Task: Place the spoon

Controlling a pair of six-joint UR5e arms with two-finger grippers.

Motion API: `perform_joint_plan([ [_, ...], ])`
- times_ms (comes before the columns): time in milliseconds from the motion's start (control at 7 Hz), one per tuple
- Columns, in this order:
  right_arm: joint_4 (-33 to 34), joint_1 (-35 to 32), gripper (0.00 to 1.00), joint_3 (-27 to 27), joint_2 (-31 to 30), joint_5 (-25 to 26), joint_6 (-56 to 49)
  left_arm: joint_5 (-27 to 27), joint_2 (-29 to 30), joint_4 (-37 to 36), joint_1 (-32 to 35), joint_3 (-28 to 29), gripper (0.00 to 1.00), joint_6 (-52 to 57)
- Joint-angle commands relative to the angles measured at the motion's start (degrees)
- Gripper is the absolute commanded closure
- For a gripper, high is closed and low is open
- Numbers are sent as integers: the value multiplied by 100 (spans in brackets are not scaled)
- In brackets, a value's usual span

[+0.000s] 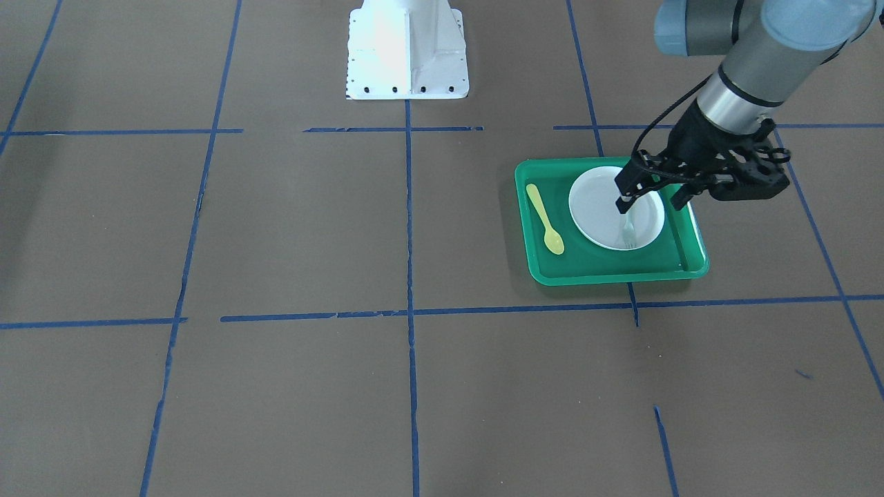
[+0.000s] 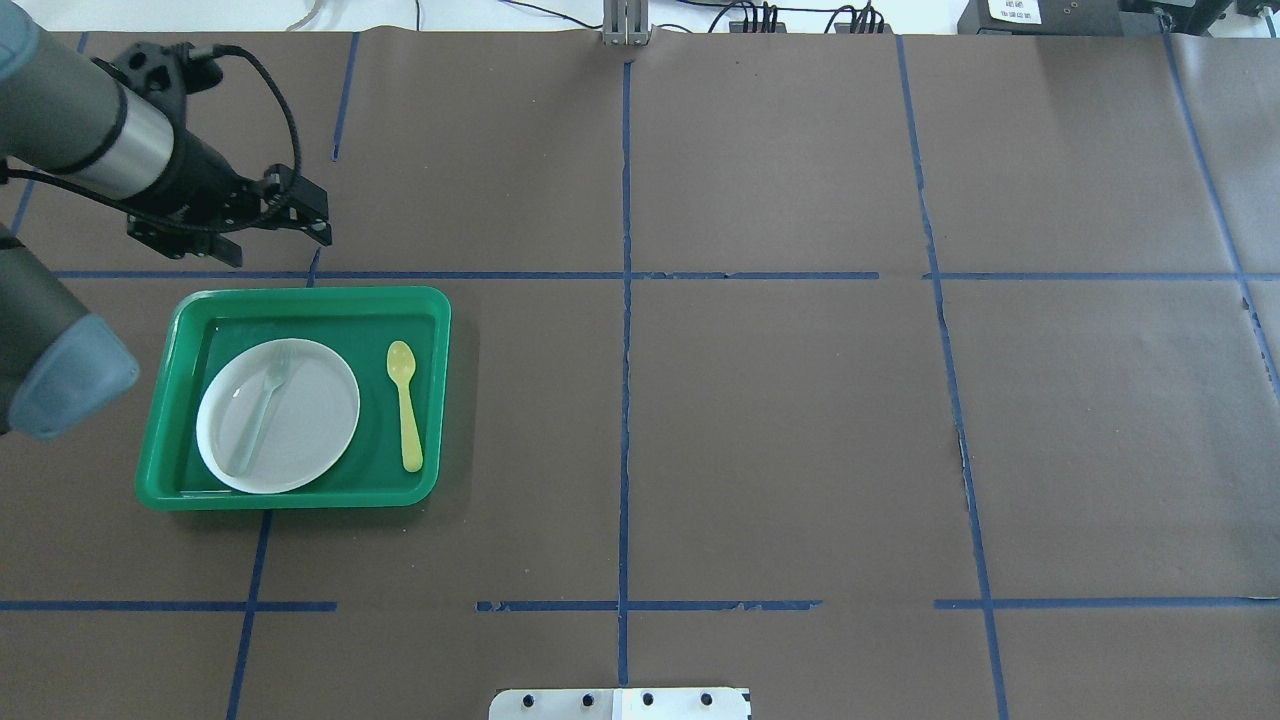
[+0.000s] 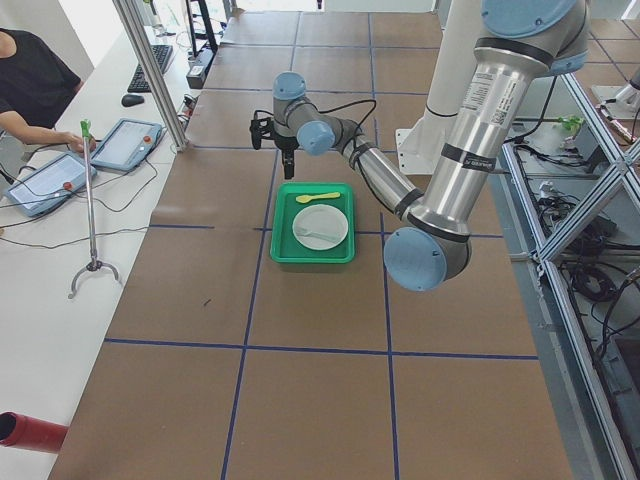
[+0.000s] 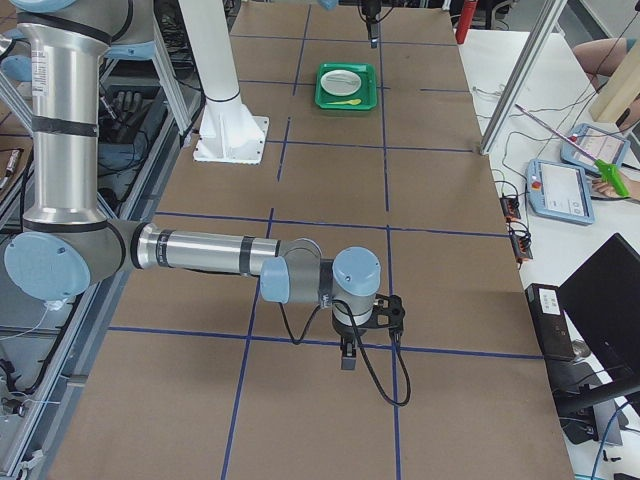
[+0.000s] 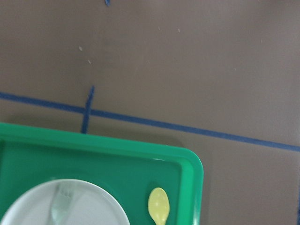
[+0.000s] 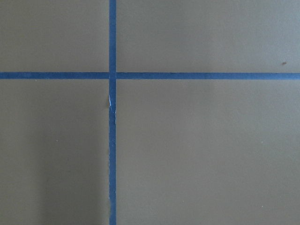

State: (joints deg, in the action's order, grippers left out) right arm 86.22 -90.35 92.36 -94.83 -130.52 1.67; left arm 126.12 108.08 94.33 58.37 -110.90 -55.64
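The yellow spoon [image 1: 545,219] lies flat in the green tray [image 1: 615,277], beside the white plate [image 1: 597,207], bowl toward the tray's far side. It also shows in the overhead view [image 2: 404,405] and the left wrist view [image 5: 159,206]. A pale fork [image 2: 262,405] lies on the plate [image 2: 305,425]. My left gripper [image 1: 652,200] is open and empty, raised over the tray's far edge [image 2: 310,293], apart from the spoon. My right gripper [image 4: 348,355] hangs low over bare table far from the tray; it is open.
The robot's white base [image 1: 407,52] stands at the table's middle edge. Blue tape lines grid the brown table. An operator [image 3: 30,80] sits at a side desk with tablets, next to a thin stand [image 3: 90,200].
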Motion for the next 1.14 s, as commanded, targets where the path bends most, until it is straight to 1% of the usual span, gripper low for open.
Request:
perform_joint_plan([
  [0,0,0,0,1,-9,0,0,682,-758,-152,1004,-10,1,1803],
  [143,0,0,0,1,0,9,0,790,-1180,-152,1523,-19,1,2638],
  [286,0,0,0,1,0,0,0,791,-1663,-152,1797,7,1,3543],
  [571,0,0,0,-8,0,0,0,791,-2333,-170,2666,304,1,5345],
  [714,0,0,0,1,0,0,0,800,-2388,-187,3323,750,1,6180],
  [1000,0,0,0,1,0,0,0,782,-2030,-887,3417,921,1,6224],
])
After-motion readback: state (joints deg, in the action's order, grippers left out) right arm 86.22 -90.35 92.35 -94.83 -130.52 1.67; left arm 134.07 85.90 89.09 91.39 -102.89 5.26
